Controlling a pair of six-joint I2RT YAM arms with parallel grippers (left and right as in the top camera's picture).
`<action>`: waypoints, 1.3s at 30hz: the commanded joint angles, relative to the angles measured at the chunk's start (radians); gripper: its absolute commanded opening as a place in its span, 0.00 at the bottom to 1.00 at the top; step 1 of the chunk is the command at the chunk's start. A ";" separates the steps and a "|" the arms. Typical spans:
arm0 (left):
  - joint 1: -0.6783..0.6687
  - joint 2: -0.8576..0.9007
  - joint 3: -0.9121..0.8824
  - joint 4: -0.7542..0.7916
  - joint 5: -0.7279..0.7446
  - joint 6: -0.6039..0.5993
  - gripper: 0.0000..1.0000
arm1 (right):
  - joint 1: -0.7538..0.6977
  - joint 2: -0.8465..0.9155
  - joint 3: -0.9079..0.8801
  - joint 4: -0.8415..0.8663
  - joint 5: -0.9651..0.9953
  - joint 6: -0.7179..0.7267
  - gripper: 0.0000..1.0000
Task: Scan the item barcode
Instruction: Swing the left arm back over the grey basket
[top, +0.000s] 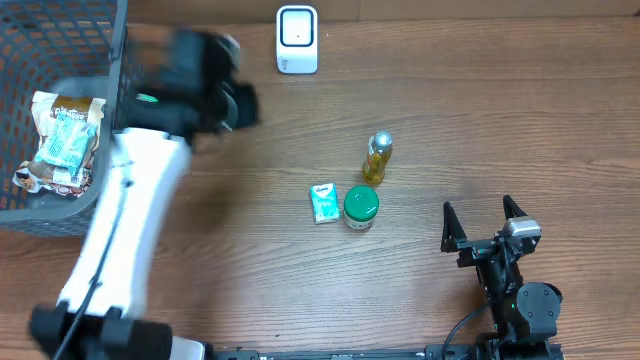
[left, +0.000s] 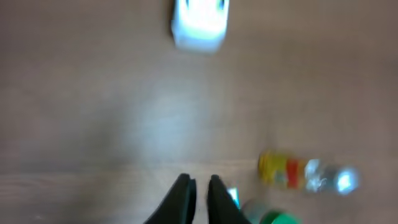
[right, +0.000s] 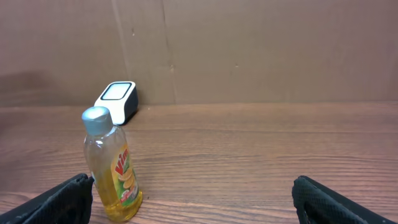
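Left end effector (left: 200, 198) nearly clenched, empty; right end effector (right: 189, 186) released, bottle (right: 112, 168) near

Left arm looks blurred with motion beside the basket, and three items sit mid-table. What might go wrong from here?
1. The packet and jar lie close together, so grasping one may shove the other.
2. The bottle stands upright and slim; a nudge may topple it.
3. The left arm is moving fast beside the basket and may clip its wall.
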 joint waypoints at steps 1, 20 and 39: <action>0.088 -0.031 0.183 -0.057 -0.005 0.095 0.18 | -0.003 -0.008 -0.010 0.005 0.010 -0.004 1.00; 0.435 -0.020 0.346 0.027 -0.398 0.439 0.56 | -0.003 -0.008 -0.010 0.005 0.010 -0.004 1.00; 0.614 0.375 0.338 -0.072 -0.440 0.628 1.00 | -0.003 -0.008 -0.010 0.005 0.010 -0.004 1.00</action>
